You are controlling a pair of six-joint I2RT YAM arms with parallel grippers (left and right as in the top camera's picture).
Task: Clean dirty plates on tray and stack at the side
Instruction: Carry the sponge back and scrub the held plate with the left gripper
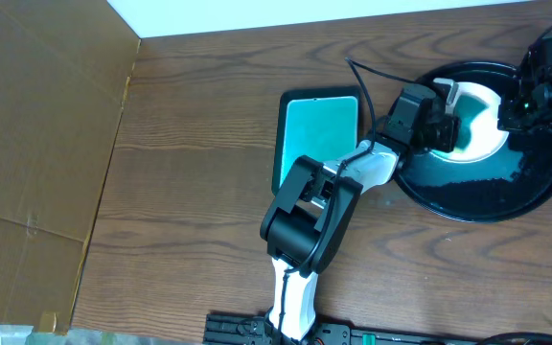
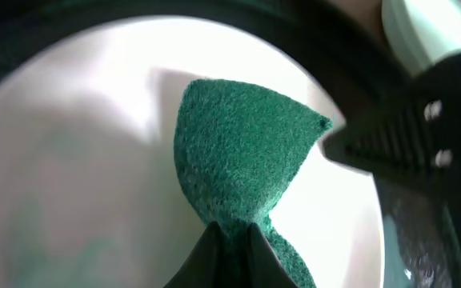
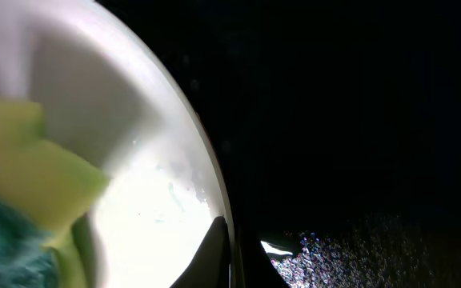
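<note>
No text or label can be read anywhere.

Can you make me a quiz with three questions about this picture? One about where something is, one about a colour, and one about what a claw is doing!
1. Where is the white plate?
A) on the round black tray
B) on a shelf
C) in a sink

2. What colour is the sponge?
A) pink
B) green
C) orange

3. What is the left gripper doing?
A) wide open and empty
B) shut on the sponge
C) shut on a spoon

Answers: 1 A, the overhead view shows the plate lying inside the tray's rim. 2 B, the left wrist view shows it green. 3 B, its fingers pinch the sponge's lower end over the plate.
</note>
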